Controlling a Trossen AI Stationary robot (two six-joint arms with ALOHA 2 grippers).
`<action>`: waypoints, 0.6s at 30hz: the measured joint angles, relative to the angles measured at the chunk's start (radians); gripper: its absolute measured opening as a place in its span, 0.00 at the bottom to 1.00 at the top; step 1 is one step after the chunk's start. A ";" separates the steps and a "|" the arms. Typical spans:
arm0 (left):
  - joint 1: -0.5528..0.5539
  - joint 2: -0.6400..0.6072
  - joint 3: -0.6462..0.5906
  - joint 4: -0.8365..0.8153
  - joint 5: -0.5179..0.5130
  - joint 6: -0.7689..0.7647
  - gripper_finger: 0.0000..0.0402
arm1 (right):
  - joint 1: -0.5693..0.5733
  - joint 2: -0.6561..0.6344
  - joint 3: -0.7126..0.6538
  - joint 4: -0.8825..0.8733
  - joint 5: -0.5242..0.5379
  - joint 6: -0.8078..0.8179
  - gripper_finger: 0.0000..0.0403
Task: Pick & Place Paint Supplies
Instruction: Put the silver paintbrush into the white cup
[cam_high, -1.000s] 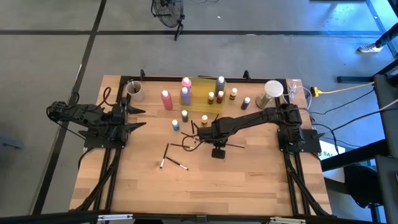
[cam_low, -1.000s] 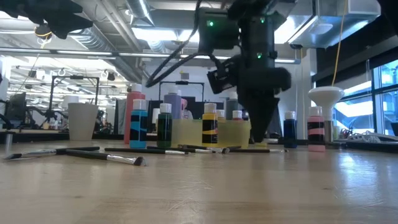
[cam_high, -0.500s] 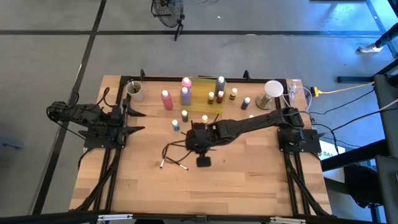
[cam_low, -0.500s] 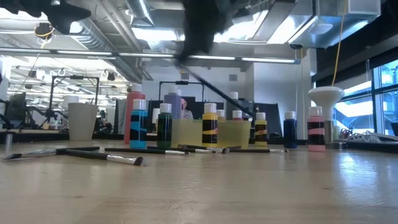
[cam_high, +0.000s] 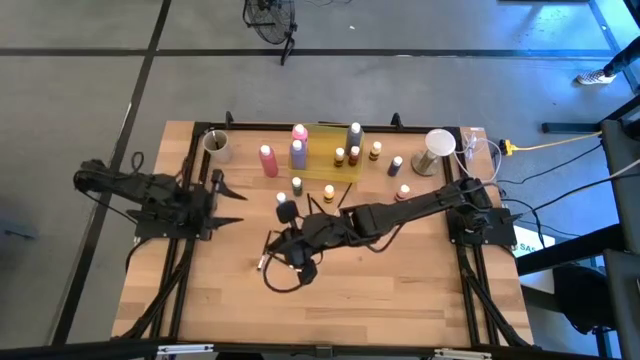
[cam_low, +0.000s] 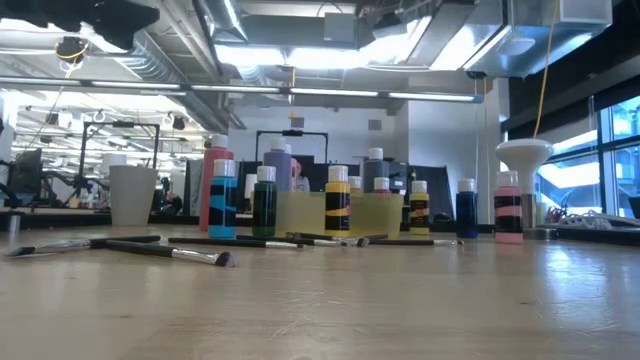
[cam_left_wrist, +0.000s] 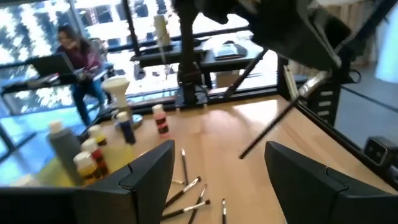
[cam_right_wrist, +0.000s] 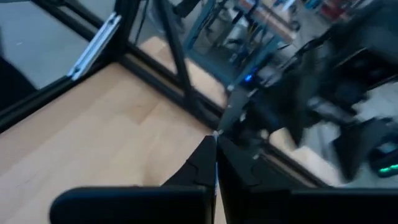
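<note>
My right gripper (cam_high: 283, 238) reaches over the middle of the table, pointing toward its left edge, shut on a thin dark brush (cam_left_wrist: 273, 124). My left gripper (cam_high: 230, 200) hovers open at the table's left side, touching nothing. More brushes (cam_low: 170, 250) lie flat on the wood, one by my right arm (cam_high: 262, 262). At the back stand tall pink (cam_high: 267, 160), purple (cam_high: 298, 152) and grey (cam_high: 355, 135) bottles. Small white-capped bottles (cam_high: 296, 186) stand around them. The low view does not show my right gripper. My right gripper pinches the brush between its two shut fingers (cam_right_wrist: 205, 163). In the left wrist view the brush's upper part, with a pale metal sleeve (cam_left_wrist: 309, 86), runs up to the blurred gripper. Which end the fingers hold does not show. The brush slants down, clear of the table.
A translucent yellow tray (cam_high: 335, 160) sits at the back centre among the bottles. A pale cup (cam_high: 217, 145) stands back left and a white one (cam_high: 437, 150) back right. The near half of the tabletop (cam_high: 330, 310) is bare wood.
My right gripper has risen from the table with the brush, swung toward the left and near edges, and rolled. The brush, then among those on the table, now hangs slanted, clear of it. My left gripper has edged toward the table's middle, still open.
</note>
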 joint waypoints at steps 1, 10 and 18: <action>0.000 0.022 -0.006 0.026 0.011 0.016 0.61 | 0.001 0.000 0.000 0.010 0.008 -0.003 0.02; 0.000 0.207 -0.008 0.162 -0.051 0.186 0.61 | 0.001 0.000 0.000 0.118 0.006 -0.030 0.02; 0.000 0.345 -0.008 0.347 0.068 0.292 0.60 | -0.002 0.000 0.000 0.118 0.037 -0.029 0.02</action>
